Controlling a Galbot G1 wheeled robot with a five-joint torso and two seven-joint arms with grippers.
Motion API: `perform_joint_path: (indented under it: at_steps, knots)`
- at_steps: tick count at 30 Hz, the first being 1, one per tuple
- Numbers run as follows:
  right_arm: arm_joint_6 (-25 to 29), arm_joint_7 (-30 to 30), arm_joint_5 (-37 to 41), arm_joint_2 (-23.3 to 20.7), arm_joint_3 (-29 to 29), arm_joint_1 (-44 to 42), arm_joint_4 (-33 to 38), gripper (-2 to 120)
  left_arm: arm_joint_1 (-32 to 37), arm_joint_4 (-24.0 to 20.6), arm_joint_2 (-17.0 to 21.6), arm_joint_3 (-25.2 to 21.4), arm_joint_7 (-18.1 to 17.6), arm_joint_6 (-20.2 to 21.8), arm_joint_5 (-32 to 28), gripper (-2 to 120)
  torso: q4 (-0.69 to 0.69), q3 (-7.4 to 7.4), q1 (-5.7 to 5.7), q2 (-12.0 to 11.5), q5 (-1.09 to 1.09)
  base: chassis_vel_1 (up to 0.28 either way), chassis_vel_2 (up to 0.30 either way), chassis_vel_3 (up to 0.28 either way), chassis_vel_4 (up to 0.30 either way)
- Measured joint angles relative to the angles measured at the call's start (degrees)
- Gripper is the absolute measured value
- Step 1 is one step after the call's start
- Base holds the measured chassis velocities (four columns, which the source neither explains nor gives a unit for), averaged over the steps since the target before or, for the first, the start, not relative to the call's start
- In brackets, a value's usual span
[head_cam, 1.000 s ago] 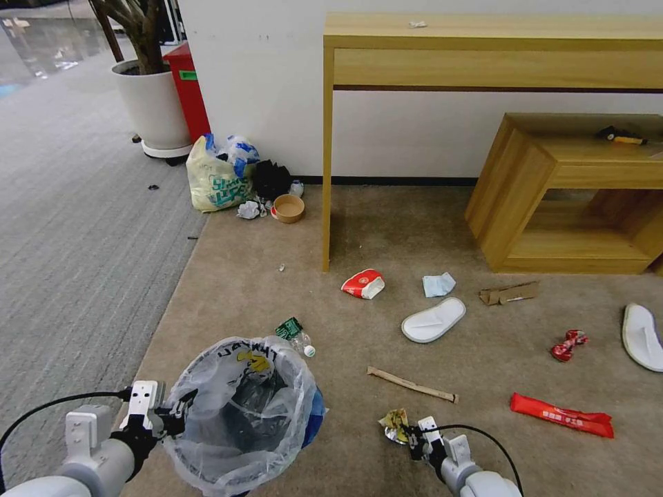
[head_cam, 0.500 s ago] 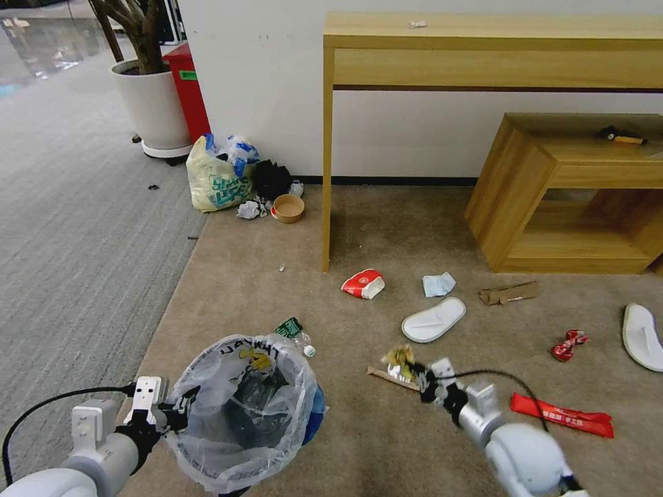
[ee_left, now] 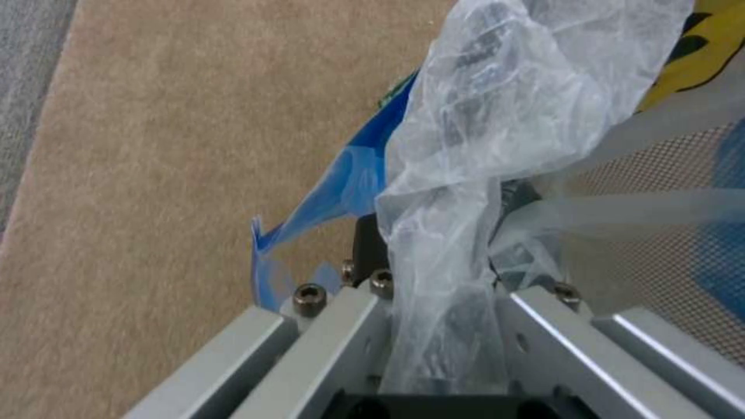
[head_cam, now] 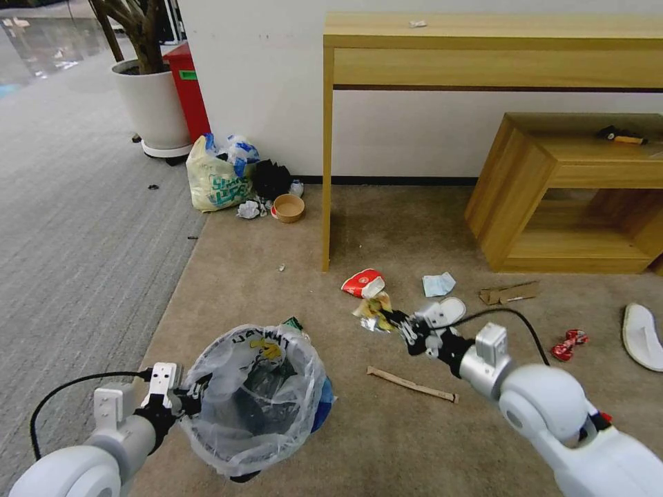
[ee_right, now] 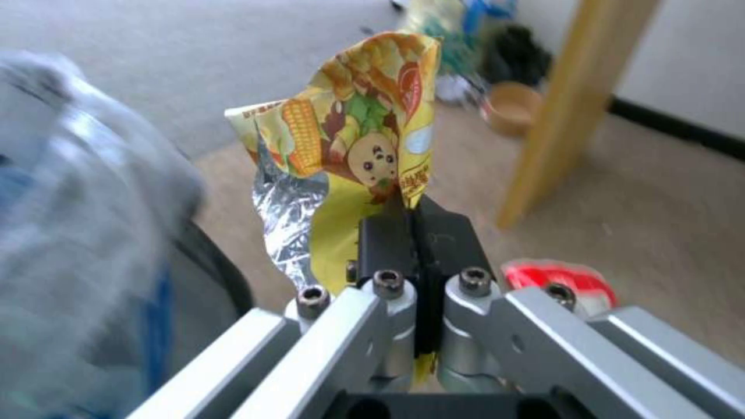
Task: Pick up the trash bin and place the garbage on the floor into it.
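The trash bin (head_cam: 255, 400), black and blue with a clear bag lining, sits at the near left of the head view. My left gripper (head_cam: 185, 404) is shut on its rim, and the bag (ee_left: 497, 116) is pinched in my left gripper (ee_left: 439, 262). My right gripper (head_cam: 400, 323) is shut on a crumpled yellow snack wrapper (head_cam: 373, 307), held above the floor (head_cam: 387, 228) to the bin's right; the wrapper (ee_right: 365, 128) sticks up from the right gripper (ee_right: 415, 227). Garbage on the floor: a red-white cup (head_cam: 362, 283), tissue (head_cam: 438, 284), cardboard scrap (head_cam: 510, 293), wooden stick (head_cam: 412, 384), red wrapper (head_cam: 568, 345), a slipper (head_cam: 642, 335).
A tall wooden table leg (head_cam: 326, 207) and a low wooden shelf (head_cam: 573, 200) stand at the wall. A yellowish bag (head_cam: 214, 179), brown bowl (head_cam: 289, 207) and plant pot (head_cam: 152, 103) sit at the far left. Grey ribbed carpet (head_cam: 69, 241) borders the left.
My right gripper has risen from the floor with the yellow wrapper and moved forward and left toward the bin. The left arm has shifted the bin slightly forward and to the right.
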Motion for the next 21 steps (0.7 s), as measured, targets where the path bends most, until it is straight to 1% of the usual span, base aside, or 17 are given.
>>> perform_joint_path:
  at_steps: [1,2,3,4,5,6,7,8,9,11,12,13,15,16,18,20,21]
  knots:
    - [-0.01,0.02,1.62,-1.05,-1.57,2.29,0.21,0,-0.97,0.63,0.54,0.68,-0.50,0.00,-0.50,0,0.00,0.00,0.00,0.00,0.00,0.000,0.000,0.000,0.000]
    - [-0.01,0.02,1.62,-1.05,-1.57,2.29,0.21,0,-0.97,0.63,0.54,0.68,-0.50,0.00,-0.50,0,0.00,0.00,0.00,0.00,0.00,0.000,0.000,0.000,0.000]
    - [0.04,-0.04,2.96,-1.94,-3.13,4.52,0.18,0,-1.88,1.27,1.09,1.33,-0.92,0.00,-0.96,0,0.00,0.00,0.00,0.00,0.00,0.000,0.000,0.000,0.000]
    - [0.19,-0.41,5.17,-2.91,-6.22,8.48,-0.27,0,-3.10,2.17,1.94,2.26,-1.35,0.00,-1.66,0,-0.01,0.00,0.00,0.00,-0.01,0.000,0.000,0.000,0.000]
    - [0.19,-0.41,5.17,-2.91,-6.22,8.48,-0.27,0,-3.10,2.17,1.94,2.26,-1.35,0.00,-1.66,0,-0.01,0.00,0.00,0.00,-0.01,0.000,0.000,0.000,0.000]
    - [0.26,-0.79,8.25,-3.52,-11.03,13.67,-1.17,0,-4.54,3.28,3.29,3.41,-2.04,0.00,-2.81,0,0.00,0.00,0.00,0.00,0.00,0.000,0.000,0.000,0.000]
    - [0.25,-0.85,9.31,-3.54,-12.71,15.36,-1.42,0,-5.17,3.78,3.88,3.89,-2.29,0.00,-3.28,0,0.00,0.00,0.00,0.00,0.00,0.000,0.000,0.000,0.000]
    - [-0.05,-0.87,11.58,-3.37,-16.75,19.35,-1.98,0,-6.17,4.56,4.85,4.61,-2.82,0.00,-4.17,0,0.01,0.01,0.00,0.00,-0.01,0.000,0.000,0.000,0.000]
    - [-0.05,-0.87,11.58,-3.37,-16.75,19.35,-1.98,0,-6.17,4.56,4.85,4.61,-2.82,0.00,-4.17,0,0.01,0.01,0.00,0.00,-0.01,0.000,0.000,0.000,0.000]
    - [-0.94,-0.83,13.82,-2.18,-22.69,26.22,-2.91,0,-8.03,5.79,6.48,5.96,-3.88,0.00,-5.91,0,0.01,0.00,0.01,0.00,-0.01,0.000,0.000,0.000,0.000]
    - [-1.17,-0.80,14.18,-1.83,-24.05,27.71,-3.16,0,-8.46,6.10,6.87,6.26,-4.05,0.00,-6.24,0,0.00,0.01,0.00,0.00,-0.02,0.000,0.000,0.000,0.000]
    - [-1.17,-0.80,14.18,-1.83,-24.05,27.71,-3.16,0,-8.46,6.10,6.87,6.26,-4.05,0.00,-6.24,0,0.00,0.01,0.00,0.00,-0.02,0.000,0.000,0.000,0.000]
    - [-2.26,-0.63,15.35,-0.35,-29.61,32.73,-4.39,0,-10.03,7.27,8.46,7.25,-4.66,0.00,-7.61,0,0.02,0.01,0.01,0.00,-0.01,0.000,0.000,0.000,0.000]
    - [-2.40,-0.61,15.43,-0.03,-31.15,33.78,-4.88,0,-10.42,7.59,8.93,7.52,-4.67,0.00,-7.92,0,0.01,0.01,0.01,0.00,-0.02,0.000,0.000,0.000,0.000]
    - [-2.51,-0.61,15.44,0.20,-32.26,34.52,-5.27,0,-10.69,7.86,9.29,7.71,-4.66,0.00,-8.10,0,0.00,0.00,0.01,0.00,-0.02,0.000,0.000,0.000,0.000]
    - [-3.26,-0.64,15.32,1.32,-37.00,37.28,-7.07,0,-11.68,8.85,10.86,8.65,-4.65,0.00,-8.94,0,0.00,0.01,0.01,0.00,-0.01,0.000,0.000,0.000,0.000]
    - [-3.56,-0.68,15.29,1.61,-37.90,37.76,-7.42,0,-11.87,9.06,11.17,8.88,-4.61,0.00,-9.09,0,0.01,0.00,0.01,0.00,-0.01,0.000,0.000,0.000,0.000]
